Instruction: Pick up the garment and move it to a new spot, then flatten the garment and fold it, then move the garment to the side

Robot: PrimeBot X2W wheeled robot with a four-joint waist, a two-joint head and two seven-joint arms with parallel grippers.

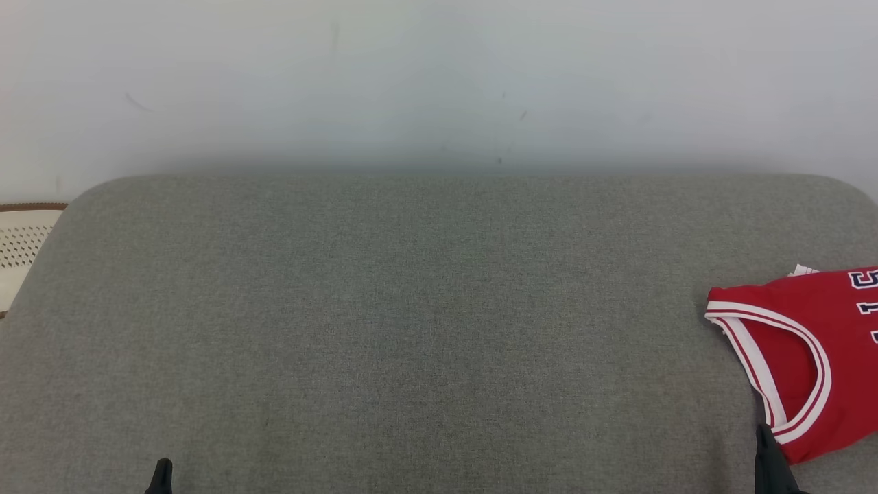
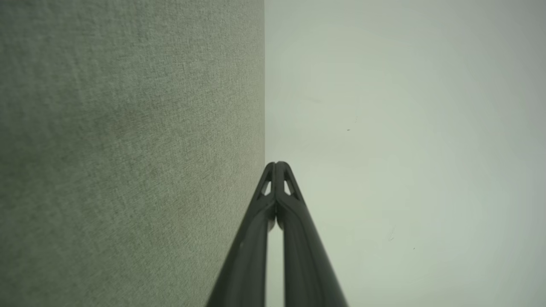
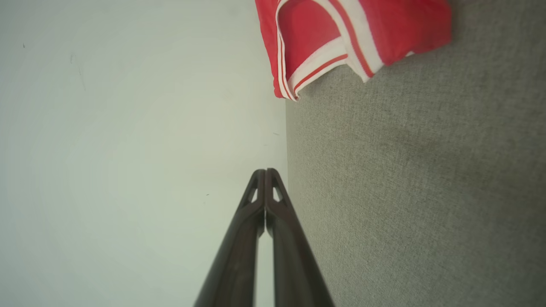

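Note:
The garment is a red sleeveless jersey with white trim and dark lettering, lying at the right edge of the grey padded surface. The right wrist view shows the garment at its top, one corner overlapping the wall behind the surface. My right gripper stands at the lower right, shut and empty, its tip just below the garment's armhole trim; my right gripper has its fingertips pressed together. Low at the left, my left gripper is shut too, and my left gripper holds nothing.
A pale perforated basket with a brown rim sits off the surface's left edge. A light wall rises behind the surface. The grey surface stretches wide between the two grippers.

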